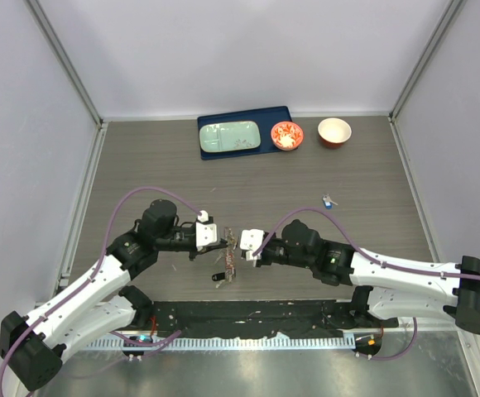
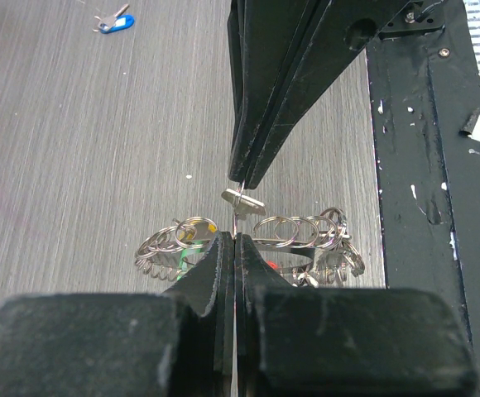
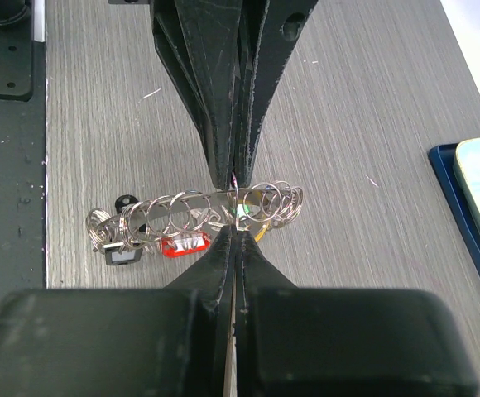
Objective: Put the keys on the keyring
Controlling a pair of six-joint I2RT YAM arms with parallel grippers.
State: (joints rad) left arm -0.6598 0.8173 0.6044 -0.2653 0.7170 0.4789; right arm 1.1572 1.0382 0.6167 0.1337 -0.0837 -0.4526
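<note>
The keyring [image 1: 230,258] is held on edge between both grippers at the table's near middle. It is a flat metal band strung with several small wire rings and keys [image 3: 199,203]. Red [image 3: 182,246], black, green and yellow key heads hang under it. My left gripper [image 1: 223,241] [image 2: 236,237] is shut on a thin wire ring at the keyring [image 2: 306,240]. My right gripper [image 1: 242,246] [image 3: 236,233] is shut, tip to tip with the left, pinching the same wire ring, with a small silver key [image 2: 242,198] on it. A blue-headed key [image 1: 329,200] [image 2: 116,22] lies apart on the table to the right.
A dark blue tray [image 1: 273,116] with a pale green plate [image 1: 230,136] sits at the back. A red-and-white patterned bowl [image 1: 287,136] and a red bowl [image 1: 334,131] stand beside it. A black mat [image 1: 248,318] runs along the near edge.
</note>
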